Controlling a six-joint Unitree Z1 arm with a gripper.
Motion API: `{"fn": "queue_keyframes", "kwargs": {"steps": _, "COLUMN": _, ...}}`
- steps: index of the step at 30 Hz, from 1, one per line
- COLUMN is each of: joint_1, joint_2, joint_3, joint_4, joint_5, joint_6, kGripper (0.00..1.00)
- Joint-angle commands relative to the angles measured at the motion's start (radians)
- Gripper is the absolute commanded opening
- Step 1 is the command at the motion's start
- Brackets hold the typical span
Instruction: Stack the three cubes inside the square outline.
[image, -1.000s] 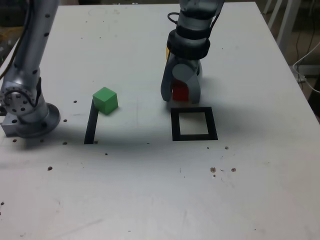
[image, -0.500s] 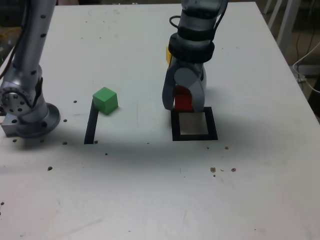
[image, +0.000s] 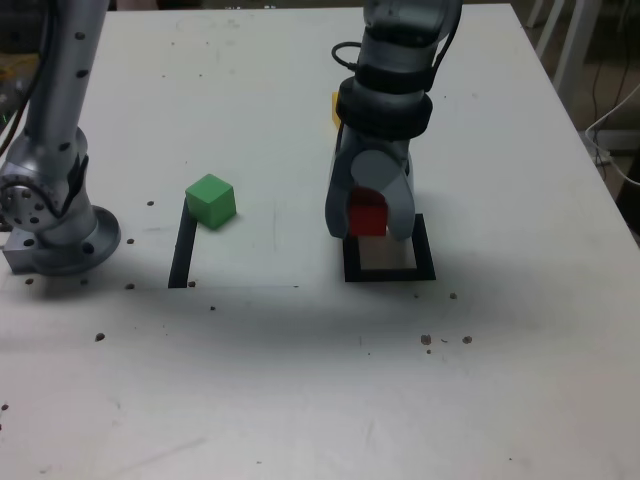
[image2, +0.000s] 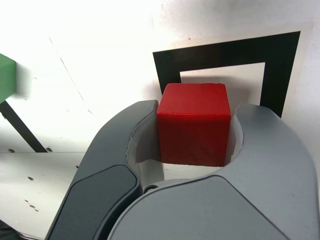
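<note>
**Red cube held over the outline: placement not yet made**

The table (image: 300, 380) is white and speckled. The arm reaches in from its far edge, with the gripper (image: 368, 228) hanging over the far side of the square outline (image: 427, 262), which lies right of centre in the exterior view.

The jaws are closed on the red cube (image2: 194, 122), one against each side face. In the wrist view the cube sits square between them, its left edge overlapping the left bar of the outline. Whether it touches the table cannot be told.

The green cube (image: 211, 200) stands well apart toward the exterior view's left, at the far end of a straight black line (image: 181, 252). The yellow cube (image: 336, 107) is mostly hidden behind the arm, toward the far edge.

Judgement: the cube appears short of centre. Carry it further over the white middle, square its faces to the frame, lower until seated, then release. A base cube set crooked or on the black bar would likely compromise the two above.
</note>
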Motion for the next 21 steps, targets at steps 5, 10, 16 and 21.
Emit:
{"fn": "queue_keyframes", "kwargs": {"steps": 5, "joint_1": -0.008, "joint_2": 0.011, "joint_3": -0.005, "joint_4": -0.013, "joint_5": -0.011, "joint_6": -0.010, "kGripper": 0.30}}
{"fn": "queue_keyframes", "kwargs": {"steps": 10, "joint_1": -0.012, "joint_2": 0.026, "joint_3": -0.005, "joint_4": -0.031, "joint_5": -0.023, "joint_6": -0.016, "kGripper": 0.30}}
{"fn": "queue_keyframes", "kwargs": {"steps": 16, "joint_1": -0.012, "joint_2": 0.043, "joint_3": -0.006, "joint_4": -0.039, "joint_5": -0.023, "joint_6": -0.016, "kGripper": 0.30}}
{"fn": "queue_keyframes", "kwargs": {"steps": 21, "joint_1": -0.011, "joint_2": 0.052, "joint_3": -0.007, "joint_4": -0.046, "joint_5": -0.019, "joint_6": -0.016, "kGripper": 0.30}}
